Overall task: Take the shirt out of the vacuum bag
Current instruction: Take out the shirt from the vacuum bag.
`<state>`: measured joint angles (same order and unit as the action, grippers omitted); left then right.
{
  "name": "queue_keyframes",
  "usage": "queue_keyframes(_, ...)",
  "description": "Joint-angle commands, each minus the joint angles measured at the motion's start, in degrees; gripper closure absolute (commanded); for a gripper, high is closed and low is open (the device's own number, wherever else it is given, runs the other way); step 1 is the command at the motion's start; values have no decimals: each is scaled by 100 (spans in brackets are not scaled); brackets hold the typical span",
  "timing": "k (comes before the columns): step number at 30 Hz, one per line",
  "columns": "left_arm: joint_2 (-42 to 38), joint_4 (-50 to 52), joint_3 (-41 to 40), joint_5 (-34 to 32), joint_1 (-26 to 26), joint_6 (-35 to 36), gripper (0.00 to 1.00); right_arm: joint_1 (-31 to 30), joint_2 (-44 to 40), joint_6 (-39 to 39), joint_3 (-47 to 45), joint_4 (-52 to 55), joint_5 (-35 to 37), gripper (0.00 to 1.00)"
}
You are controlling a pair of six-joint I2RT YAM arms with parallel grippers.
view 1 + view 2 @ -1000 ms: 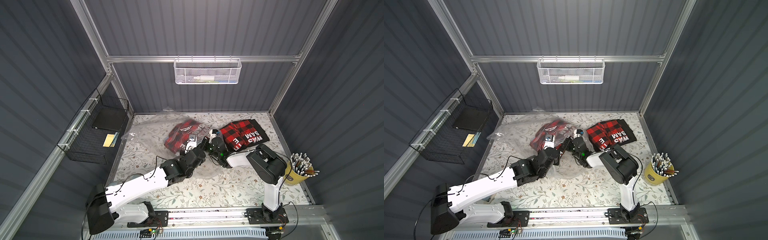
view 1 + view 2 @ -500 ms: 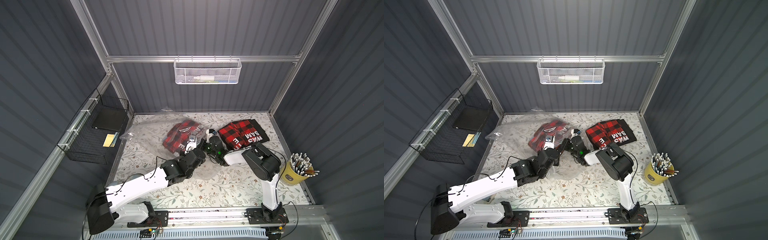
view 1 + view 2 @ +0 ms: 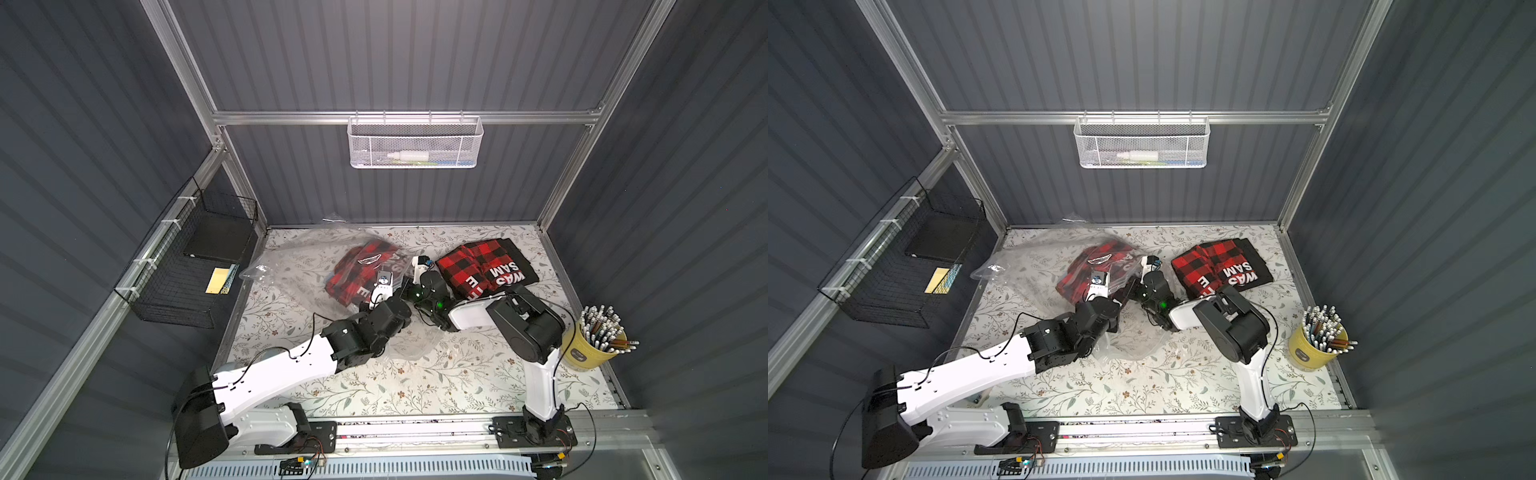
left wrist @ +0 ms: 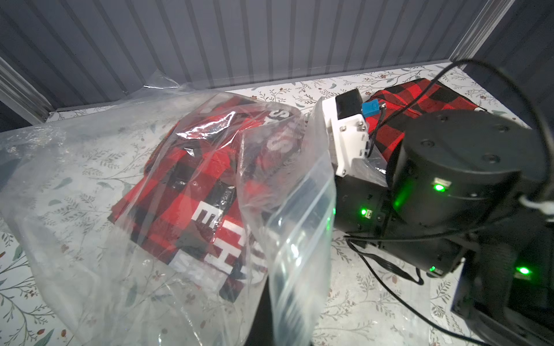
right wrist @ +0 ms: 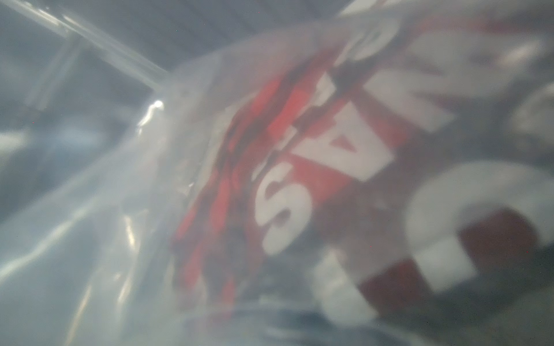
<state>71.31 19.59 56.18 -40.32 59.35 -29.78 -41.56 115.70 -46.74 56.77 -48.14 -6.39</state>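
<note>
Shirt (image 3: 360, 272) sits inside vacuum bag (image 3: 291, 266), just beside right end effector (image 3: 404, 286).

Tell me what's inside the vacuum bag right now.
One folded red-and-black plaid shirt with white lettering lies inside the vacuum bag. Anything beneath the shirt is covered by it.

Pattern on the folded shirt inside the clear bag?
Red-black check shirt, white lettering, in vacuum bag; left wrist view.
</note>
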Motion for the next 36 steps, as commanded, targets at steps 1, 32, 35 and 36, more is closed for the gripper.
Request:
queue_keyframes(1, 66, 53, -51, 6, 50, -98, 100, -49, -433, 198, -230, -202, 6, 100)
queue_keyframes(32, 235, 26, -59, -117, 53, 20, 100, -318, -3635, 444, -2747, 509, 155, 100)
queue_keyframes(35, 251, 8, -83, -117, 52, 23, 100, -325, -4154, 562, -2770, 893, 162, 100)
queue_keyframes(36, 269, 5, -85, -117, 50, 24, 100, -326, -4342, 586, -2767, 1011, 181, 100)
